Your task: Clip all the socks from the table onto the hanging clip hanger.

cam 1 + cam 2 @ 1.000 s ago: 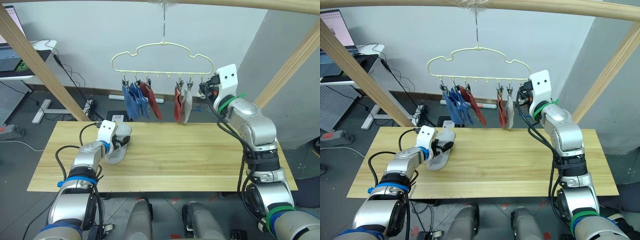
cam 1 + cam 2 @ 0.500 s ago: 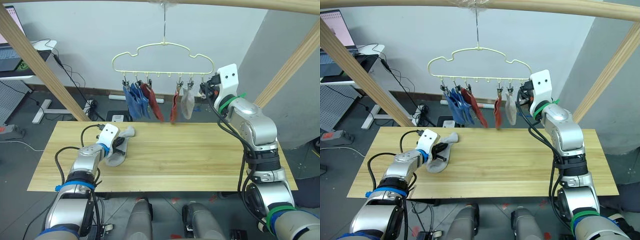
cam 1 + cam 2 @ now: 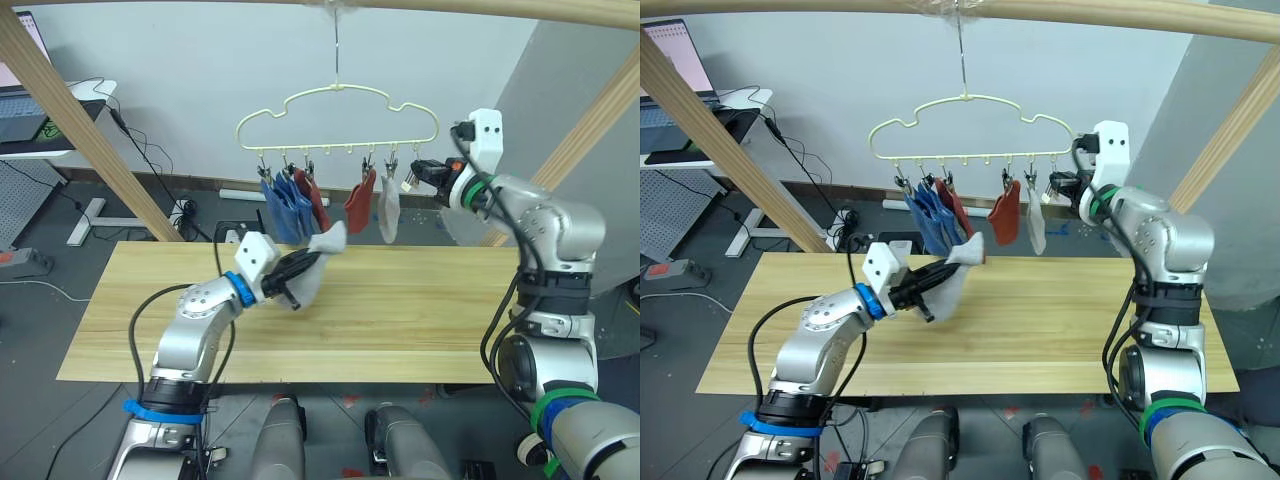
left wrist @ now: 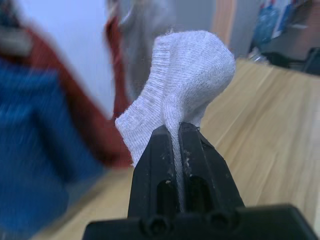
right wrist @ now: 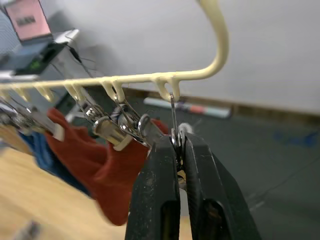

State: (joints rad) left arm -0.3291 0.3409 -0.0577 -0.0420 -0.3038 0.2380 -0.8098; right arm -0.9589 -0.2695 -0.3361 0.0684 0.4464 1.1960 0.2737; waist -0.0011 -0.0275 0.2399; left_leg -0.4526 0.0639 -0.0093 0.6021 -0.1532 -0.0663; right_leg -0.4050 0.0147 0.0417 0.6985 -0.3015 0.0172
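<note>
The left arm is reaching forward and up from about 7 o'clock of the table (image 3: 420, 330), elbow bent over the near edge and forearm angling toward the clip hanger (image 3: 340, 105). Its left pincer (image 3: 300, 268) is pressed together on a light grey sock (image 3: 318, 262), pinching it near the cuff; the sock is lifted clear of the wood, drooping on either side of the black fingers (image 4: 165, 165). The sock is hanging just below the clothes already clipped, at around 12 o'clock above the table.

The right arm is raised high at about 2 o'clock, upper arm upright, forearm bent inward and nearly level with the hanger's bottom bar. Its right pincer (image 3: 418, 172) is closed on the endmost clip (image 5: 173, 131) at the hanger's right tip, the fingers squeezing the small metal piece under the pale bar.

On the bar, two blue socks (image 3: 285, 205) and a rust red sock (image 3: 318, 200) are hanging bunched at the left end. A second rust red sock (image 3: 360, 203) and another light grey sock (image 3: 388, 215) are dangling further right, close to the gripped clip. The hanger's hook is hanging from a wooden pole (image 3: 480, 8) overhead.
</note>
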